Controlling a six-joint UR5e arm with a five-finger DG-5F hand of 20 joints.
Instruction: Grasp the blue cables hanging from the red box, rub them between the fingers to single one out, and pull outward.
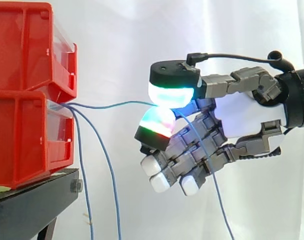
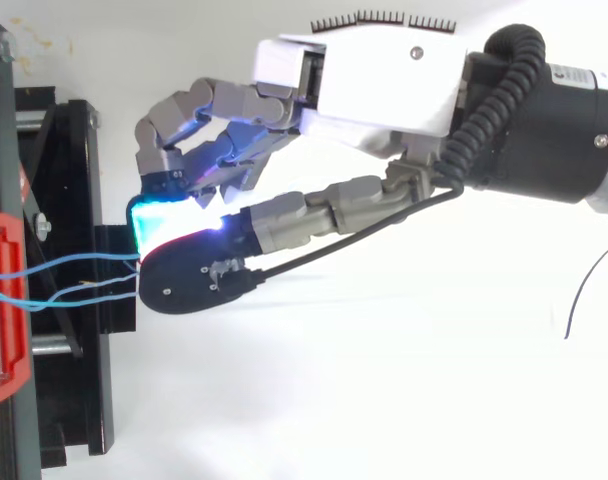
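- White curtain point(image 1: 142, 40) behind; two red boxes point(image 1: 22, 100) are stacked on a black stand point(image 1: 27, 205).
- The hand point(image 1: 242, 120) pinches one blue cable point(image 1: 117, 104) between two glowing pads point(image 1: 169, 95), near the boxes.
- Two other blue cables point(image 1: 109, 175) hang from the lower box, past the stand's edge.

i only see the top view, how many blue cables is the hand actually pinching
observer: One. From the side, a single blue cable runs nearly level from between the stacked red bins into the hand, pinched between two glowing pads.
operator: where are the others
observer: Two more blue cables hang down free in front of the bins, apart from the hand.
operator: and the tail of the held one
observer: It drops across the curled fingers toward the bottom of the side view.
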